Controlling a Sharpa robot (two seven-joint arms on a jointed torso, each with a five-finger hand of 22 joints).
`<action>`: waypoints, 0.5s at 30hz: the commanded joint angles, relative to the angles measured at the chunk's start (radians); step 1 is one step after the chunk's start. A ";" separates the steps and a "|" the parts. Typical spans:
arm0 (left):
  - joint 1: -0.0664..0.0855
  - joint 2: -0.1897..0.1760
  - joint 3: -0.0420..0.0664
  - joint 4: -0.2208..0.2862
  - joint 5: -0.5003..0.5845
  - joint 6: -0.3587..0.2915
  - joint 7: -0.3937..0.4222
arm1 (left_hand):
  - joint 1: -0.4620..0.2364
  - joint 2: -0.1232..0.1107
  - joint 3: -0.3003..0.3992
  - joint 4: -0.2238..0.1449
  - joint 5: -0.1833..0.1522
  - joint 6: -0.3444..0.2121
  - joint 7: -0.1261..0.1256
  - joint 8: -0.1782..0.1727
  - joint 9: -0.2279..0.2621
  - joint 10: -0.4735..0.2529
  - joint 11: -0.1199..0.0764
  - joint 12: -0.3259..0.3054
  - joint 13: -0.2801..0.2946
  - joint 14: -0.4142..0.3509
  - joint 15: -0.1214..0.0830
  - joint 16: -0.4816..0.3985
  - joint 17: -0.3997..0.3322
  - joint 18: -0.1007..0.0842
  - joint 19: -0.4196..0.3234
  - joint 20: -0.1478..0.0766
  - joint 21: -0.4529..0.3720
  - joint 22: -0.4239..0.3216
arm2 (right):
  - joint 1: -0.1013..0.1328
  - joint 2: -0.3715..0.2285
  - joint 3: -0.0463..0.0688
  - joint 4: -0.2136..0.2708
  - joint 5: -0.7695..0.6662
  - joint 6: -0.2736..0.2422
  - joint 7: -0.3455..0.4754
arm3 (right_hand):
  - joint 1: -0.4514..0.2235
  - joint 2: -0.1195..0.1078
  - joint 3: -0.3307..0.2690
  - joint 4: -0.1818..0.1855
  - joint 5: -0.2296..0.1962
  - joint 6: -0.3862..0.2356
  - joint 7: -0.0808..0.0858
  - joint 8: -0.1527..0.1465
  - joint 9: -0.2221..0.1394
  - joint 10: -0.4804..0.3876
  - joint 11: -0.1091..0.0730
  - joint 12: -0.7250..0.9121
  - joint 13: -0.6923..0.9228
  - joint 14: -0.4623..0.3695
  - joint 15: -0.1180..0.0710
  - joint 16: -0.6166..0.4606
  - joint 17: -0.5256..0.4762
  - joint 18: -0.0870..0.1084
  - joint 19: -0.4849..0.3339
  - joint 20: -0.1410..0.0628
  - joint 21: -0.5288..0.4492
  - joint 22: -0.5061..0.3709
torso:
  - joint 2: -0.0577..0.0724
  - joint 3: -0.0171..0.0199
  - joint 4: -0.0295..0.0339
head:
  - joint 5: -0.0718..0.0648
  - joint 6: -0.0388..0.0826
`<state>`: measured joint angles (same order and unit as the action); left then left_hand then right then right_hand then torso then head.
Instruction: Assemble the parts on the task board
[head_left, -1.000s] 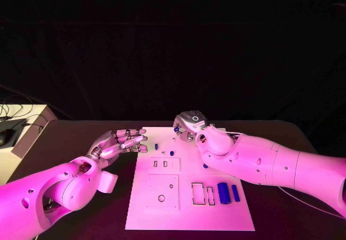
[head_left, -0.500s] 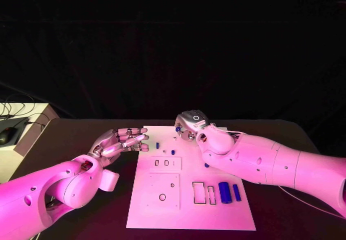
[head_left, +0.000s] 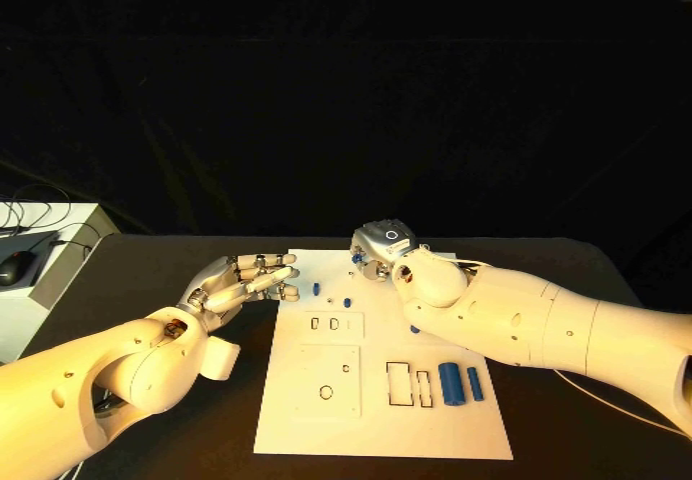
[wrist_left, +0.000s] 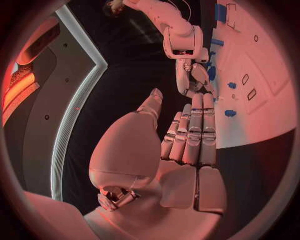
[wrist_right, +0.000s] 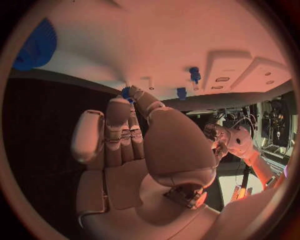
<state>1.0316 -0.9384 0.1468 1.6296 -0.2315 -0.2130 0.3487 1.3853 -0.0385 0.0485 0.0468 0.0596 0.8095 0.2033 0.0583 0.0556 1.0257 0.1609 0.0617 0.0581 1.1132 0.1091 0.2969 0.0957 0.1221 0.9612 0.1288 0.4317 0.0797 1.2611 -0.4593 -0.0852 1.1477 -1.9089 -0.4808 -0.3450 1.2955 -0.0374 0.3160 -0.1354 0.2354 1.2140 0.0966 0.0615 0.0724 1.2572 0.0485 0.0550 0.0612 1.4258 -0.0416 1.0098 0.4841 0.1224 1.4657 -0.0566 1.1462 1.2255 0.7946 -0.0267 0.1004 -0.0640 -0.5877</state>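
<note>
The white task board (head_left: 361, 410) lies mid-table. My right hand (head_left: 387, 250) hovers over its far edge and pinches a small blue part (head_left: 355, 258) between thumb and fingertip; the right wrist view shows that part (wrist_right: 127, 92) at the fingertips of the hand (wrist_right: 144, 145), just above the board (wrist_right: 187, 35). My left hand (head_left: 245, 281) floats at the board's left edge, fingers stretched out side by side, holding nothing. Two small blue pegs (head_left: 316, 289) (head_left: 348, 300) stand in the board near it. Two blue cylinders (head_left: 450, 383) (head_left: 475, 383) lie at the right.
Rectangular slots (head_left: 395, 384) and a raised square plate with holes (head_left: 329, 374) mark the board's near half. Another blue piece (head_left: 413, 329) peeks from under my right forearm. A white box with cables (head_left: 36, 260) stands off the table's left side.
</note>
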 joint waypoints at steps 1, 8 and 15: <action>0.000 0.002 0.001 0.001 -0.005 0.003 0.005 | 0.002 0.005 0.000 -0.003 -0.003 -0.006 0.001 -0.004 -0.001 -0.007 0.003 -0.002 0.001 0.005 0.000 -0.006 -0.001 -0.007 0.004 0.004 -0.004 -0.001 | 0.000 0.003 0.001 -0.003 -0.010 0.012 0.009 | 0.002 -0.008 0.004 0.006 0.006 0.001 -0.002 0.002 0.001 0.001 0.002 0.004 0.000 0.000 -0.003 -0.002 -0.001 0.004 0.072 -0.001 -0.009 0.000 | 0.000 -0.0006 -0.0001 | 0.001 -0.002; 0.000 0.003 0.001 0.000 -0.005 0.003 0.005 | 0.002 0.005 0.000 -0.003 -0.003 -0.006 0.001 -0.004 -0.001 -0.007 0.003 -0.002 0.001 0.005 0.000 -0.006 -0.001 -0.007 0.004 0.004 -0.004 -0.001 | 0.000 0.010 0.000 -0.015 -0.006 0.011 0.014 | 0.000 -0.013 0.004 0.009 0.004 -0.004 -0.001 0.002 0.000 -0.003 0.003 0.004 0.000 0.000 -0.002 -0.005 -0.002 0.005 0.071 0.000 -0.016 -0.003 | 0.000 -0.0002 0.0003 | 0.001 -0.002; 0.000 0.003 0.001 0.000 -0.005 0.003 0.004 | 0.002 0.005 0.000 -0.003 -0.003 -0.006 0.001 -0.004 -0.001 -0.007 0.003 -0.002 0.001 0.005 0.000 -0.006 -0.001 -0.007 0.004 0.004 -0.004 -0.001 | -0.001 0.017 0.000 -0.023 -0.004 -0.003 0.017 | -0.001 -0.024 0.012 0.019 -0.001 -0.019 0.004 0.002 -0.001 -0.012 0.007 0.004 0.000 0.001 0.000 -0.015 -0.005 0.009 0.071 0.002 -0.036 -0.012 | 0.001 -0.0009 0.0003 | 0.002 -0.003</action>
<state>1.0316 -0.9375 0.1471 1.6285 -0.2318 -0.2136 0.3481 1.3853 -0.0385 0.0486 0.0468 0.0596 0.8096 0.2033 0.0583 0.0556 1.0257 0.1609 0.0617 0.0581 1.1131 0.1091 0.2969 0.0957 0.1221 0.9612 0.1288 0.4318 0.0797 1.2606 -0.4446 -0.0853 1.1266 -1.9073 -0.4802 -0.3383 1.2949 -0.0506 0.3288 -0.1226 0.2367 1.2018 0.0984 0.0614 0.0714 1.2519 0.0538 0.0539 0.0615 1.4257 -0.0415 0.9999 0.4798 0.1162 1.4643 -0.0551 1.1123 1.2139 0.7953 -0.0271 0.1004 -0.0628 -0.5899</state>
